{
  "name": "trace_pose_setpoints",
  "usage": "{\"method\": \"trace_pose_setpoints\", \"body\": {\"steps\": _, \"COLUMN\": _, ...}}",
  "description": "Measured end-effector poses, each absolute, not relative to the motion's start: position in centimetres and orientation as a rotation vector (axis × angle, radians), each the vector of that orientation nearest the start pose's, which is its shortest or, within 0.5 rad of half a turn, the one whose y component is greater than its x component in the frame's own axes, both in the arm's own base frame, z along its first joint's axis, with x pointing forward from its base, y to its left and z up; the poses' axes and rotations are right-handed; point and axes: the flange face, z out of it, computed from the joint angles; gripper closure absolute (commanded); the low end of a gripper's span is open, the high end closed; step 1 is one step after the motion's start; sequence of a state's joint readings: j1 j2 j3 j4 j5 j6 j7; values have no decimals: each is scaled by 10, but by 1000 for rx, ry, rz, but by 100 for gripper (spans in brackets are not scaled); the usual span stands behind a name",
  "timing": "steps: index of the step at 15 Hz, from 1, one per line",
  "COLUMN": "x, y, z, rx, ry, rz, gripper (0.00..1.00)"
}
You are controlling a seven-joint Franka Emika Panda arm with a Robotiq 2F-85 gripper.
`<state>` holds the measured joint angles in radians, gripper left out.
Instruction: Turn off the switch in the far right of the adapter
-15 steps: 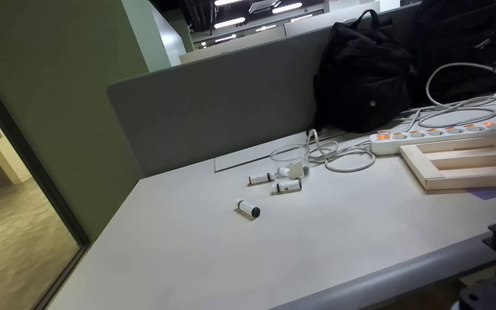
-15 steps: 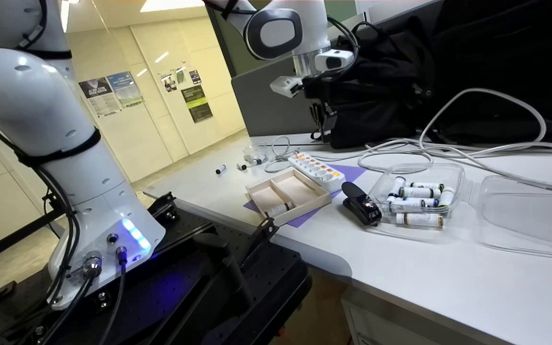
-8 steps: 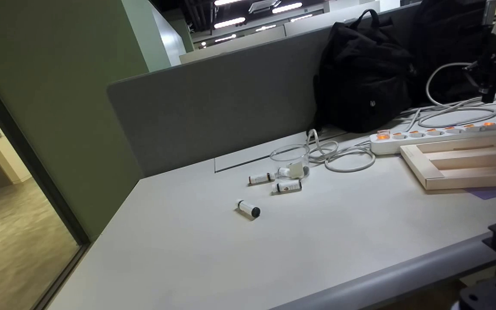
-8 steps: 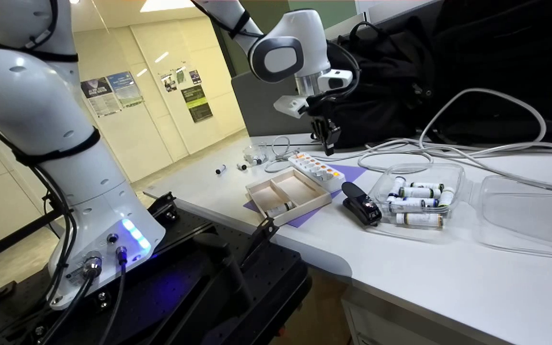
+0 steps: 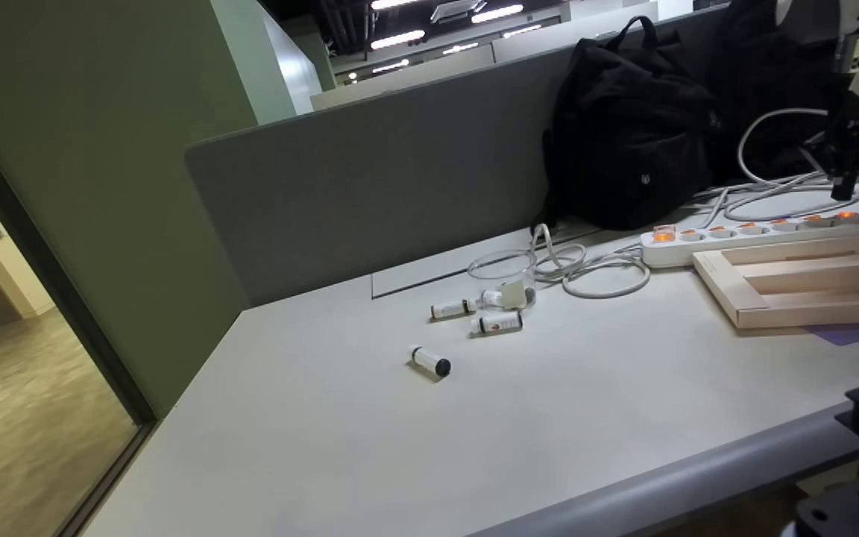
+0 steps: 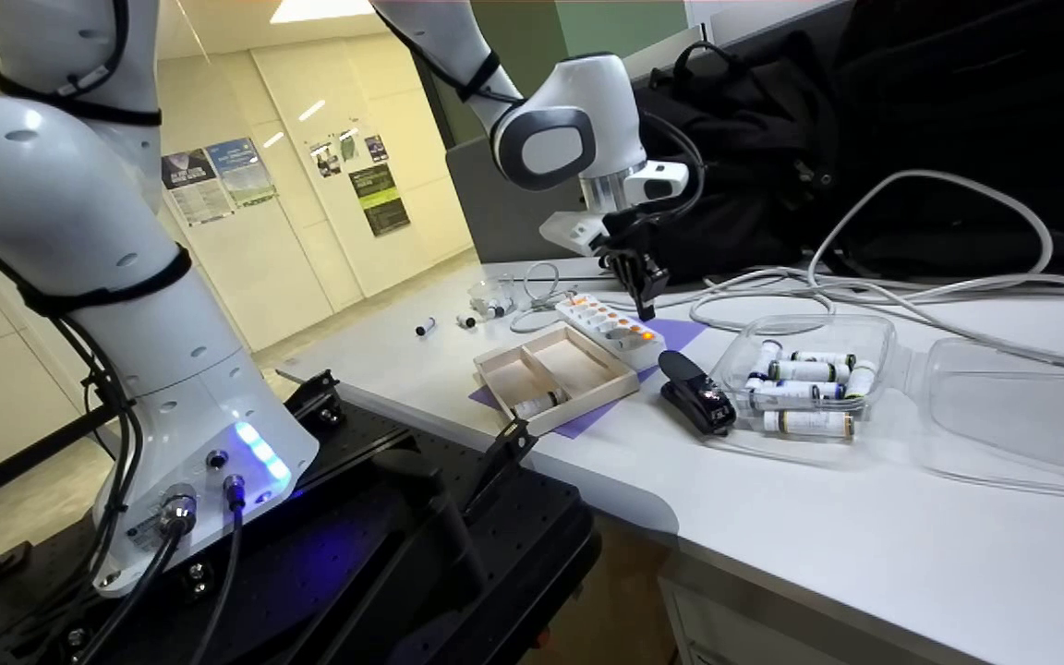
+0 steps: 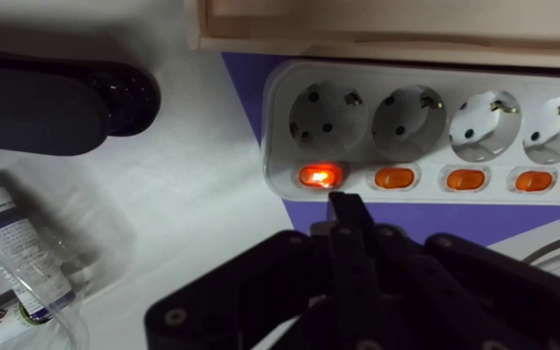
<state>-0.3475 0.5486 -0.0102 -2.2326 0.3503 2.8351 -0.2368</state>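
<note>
1. Wrist view: the gripper [image 7: 345, 195] has its two fingers [image 7: 350, 214] together, side by side, the tips overlapping the long edge of the adapter [image 7: 429, 177].
2. The adapter, a long white plastic strip of sockets, lies on a purple sheet [image 7: 435, 218] just beside a pale wooden tray [image 7: 406, 19].
3. Its end switch [image 7: 320, 175] glows orange-red, while the neighbouring orange switches [image 7: 394, 178] look duller. The fingertips show just beside the glowing one.
4. In both exterior views the gripper hangs above that same end, and in an exterior view a gap shows under the fingertips [image 5: 842, 190].
5. In an exterior view, one compartment of the tray holds a small bottle [image 6: 538, 404], lying down. Near the tray are a black stapler-like object [image 6: 700, 395] and an open clear plastic box [image 6: 885, 346] with white-bodied bottles [image 6: 804, 371] in it.
6. A black backpack [image 5: 627, 134] stands at the back of the table [image 5: 325, 432]; labelled bottles [image 5: 500, 322] lie well apart from the gripper, near a clear round container [image 5: 493, 282] and loops of white cord [image 5: 605, 297].
</note>
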Motion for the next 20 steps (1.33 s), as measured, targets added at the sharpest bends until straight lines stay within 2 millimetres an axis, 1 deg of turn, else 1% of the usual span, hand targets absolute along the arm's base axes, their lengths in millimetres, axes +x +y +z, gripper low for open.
{"method": "trace_pose_setpoints", "body": {"steps": 8, "x": 496, "y": -204, "z": 115, "rx": -2993, "ry": 638, "rz": -94, "gripper": 100}}
{"method": "trace_pose_setpoints", "body": {"steps": 20, "x": 495, "y": -206, "z": 107, "rx": -3007, "ry": 642, "rz": -120, "gripper": 100}}
